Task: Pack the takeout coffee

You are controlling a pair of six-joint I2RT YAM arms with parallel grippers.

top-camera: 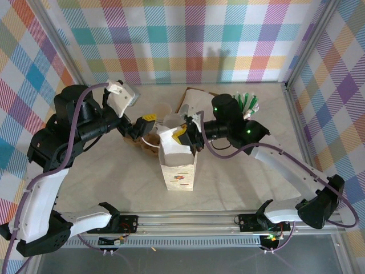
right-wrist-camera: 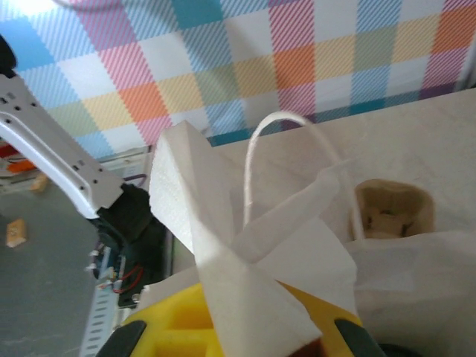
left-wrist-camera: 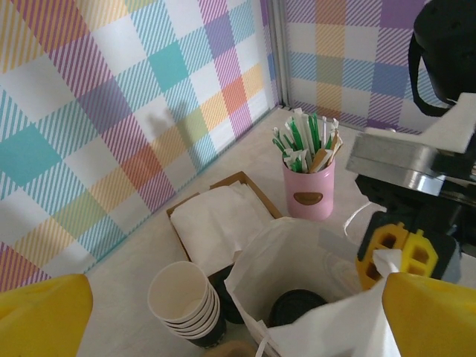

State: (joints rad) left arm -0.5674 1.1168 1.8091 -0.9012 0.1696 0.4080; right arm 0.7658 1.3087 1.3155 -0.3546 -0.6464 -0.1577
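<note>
Coffee [left-wrist-camera: 297, 306] sits inside white bag [left-wrist-camera: 279, 245]; sticks [left-wrist-camera: 305, 141] fill pink cup [left-wrist-camera: 309, 195].

bag: I see a white paper bag [top-camera: 179, 168] standing upright in the middle of the beige counter [top-camera: 114, 182].
right end effector [top-camera: 183, 135]: at the bag's far rim, touching the paper.
left end effector [top-camera: 145, 123]: just left of the bag's top.
behind my right arm: a bunch of green-and-white sticks [top-camera: 250, 104].
</note>
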